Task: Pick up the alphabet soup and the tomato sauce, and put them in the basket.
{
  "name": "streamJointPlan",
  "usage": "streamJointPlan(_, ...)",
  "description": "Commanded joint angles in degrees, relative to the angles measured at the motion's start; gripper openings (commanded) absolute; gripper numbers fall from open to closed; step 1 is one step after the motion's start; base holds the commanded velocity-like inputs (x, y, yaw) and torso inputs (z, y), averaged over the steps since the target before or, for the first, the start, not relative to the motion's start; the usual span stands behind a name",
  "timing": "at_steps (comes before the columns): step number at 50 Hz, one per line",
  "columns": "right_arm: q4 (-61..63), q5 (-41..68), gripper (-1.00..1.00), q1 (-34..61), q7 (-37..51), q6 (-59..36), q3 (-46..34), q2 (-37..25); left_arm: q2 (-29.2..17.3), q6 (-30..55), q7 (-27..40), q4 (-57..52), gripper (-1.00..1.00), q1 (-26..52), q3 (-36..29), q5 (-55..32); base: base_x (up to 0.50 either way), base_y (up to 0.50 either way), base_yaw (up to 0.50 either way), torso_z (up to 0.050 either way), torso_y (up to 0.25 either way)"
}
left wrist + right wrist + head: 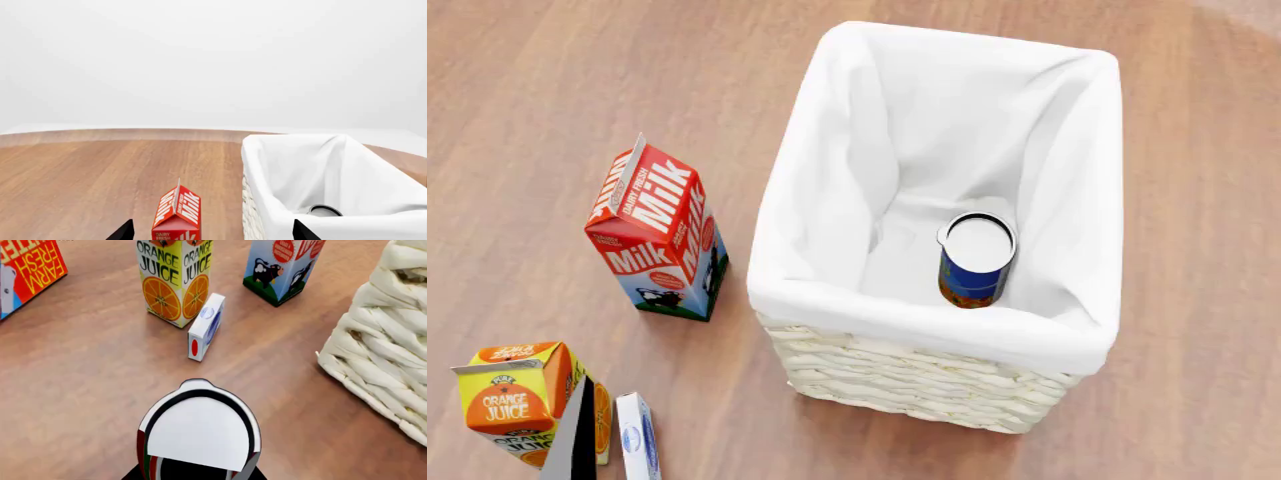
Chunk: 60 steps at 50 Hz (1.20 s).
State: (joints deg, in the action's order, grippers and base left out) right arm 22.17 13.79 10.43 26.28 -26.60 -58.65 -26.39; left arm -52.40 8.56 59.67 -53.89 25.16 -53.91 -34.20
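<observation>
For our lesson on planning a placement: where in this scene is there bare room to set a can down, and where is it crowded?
Inside the basket, the liner floor beside the alphabet soup is bare. Open wood lies between the milk carton and the basket, and beyond both. It is crowded where the orange juice carton and a small white box stand close together.

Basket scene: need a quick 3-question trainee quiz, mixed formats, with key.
1. True or false: the alphabet soup stands upright inside the basket.
2. Which item stands nearest the basket in the head view? A) milk carton B) orange juice carton C) small white-and-blue box
3. Short answer: which task can is outside the basket?

Key: 1 true; 2 A; 3 the tomato sauce, seen close up in the right wrist view.
</observation>
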Motion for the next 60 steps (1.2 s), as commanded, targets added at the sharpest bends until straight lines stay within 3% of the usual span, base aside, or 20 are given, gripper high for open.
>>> streamJointPlan(1,4.12,1.35,-1.00,-2.20,2.36,0.65,4.79,-4.42,0.16,0.22,0.04,-0.02,1.00,0.15,-0.16,-0.05,0.00,0.00,0.00,0.000,0.000)
streamJointPlan(30,15.53,7.02,-1.00,-7.23,10.20,1.28,15.91,-14.37,0.08,0.46,0.21,-0.25,1.00,0.37,-0.36,0.03,0.00,0.00,0.00,0.000,0.000)
streamJointPlan(60,24.43,13.10,-1.00,-12.26,18.07,3.87,26.31,-20.52,0.25,0.11,0.03,0.07,1.00,0.36,-0.69,0.17,0.00,0.00,0.00,0.000,0.000)
